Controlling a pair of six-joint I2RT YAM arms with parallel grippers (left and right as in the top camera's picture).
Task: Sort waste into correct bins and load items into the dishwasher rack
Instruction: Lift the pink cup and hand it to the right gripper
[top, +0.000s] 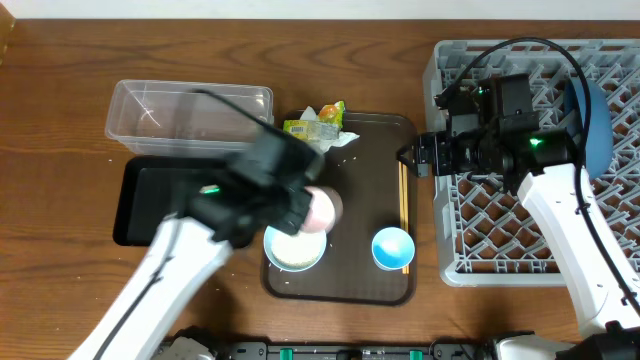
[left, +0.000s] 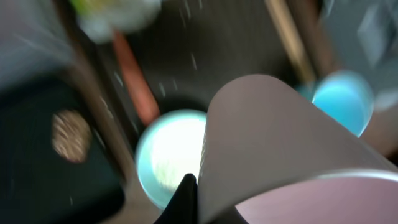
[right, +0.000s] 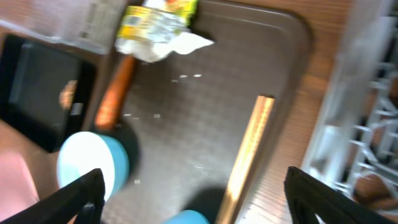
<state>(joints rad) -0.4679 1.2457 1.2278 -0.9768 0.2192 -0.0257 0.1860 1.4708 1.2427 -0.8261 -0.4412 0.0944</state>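
My left gripper (top: 308, 205) is shut on the small pink cup (top: 324, 209), which fills the left wrist view (left: 280, 143) above the white bowl (top: 295, 248). The light blue cup (top: 393, 248) and the chopsticks (top: 404, 215) lie on the brown serving tray. The wrapper (top: 315, 124) and tissue (top: 342, 140) sit at its far edge. The carrot (right: 115, 96) and rice grains (right: 186, 76) lie on it too. A brown food lump (left: 69, 135) lies in the black tray (top: 145, 200). My right gripper (right: 199, 199) is open above the chopsticks (right: 249, 155). The dark blue dish (top: 597, 125) stands in the rack (top: 500, 230).
The clear tub (top: 190, 110) stands behind the black tray at the left. The dark brown serving tray (top: 365, 170) lies between the bins and the rack. My left arm is motion-blurred across the front left of the table.
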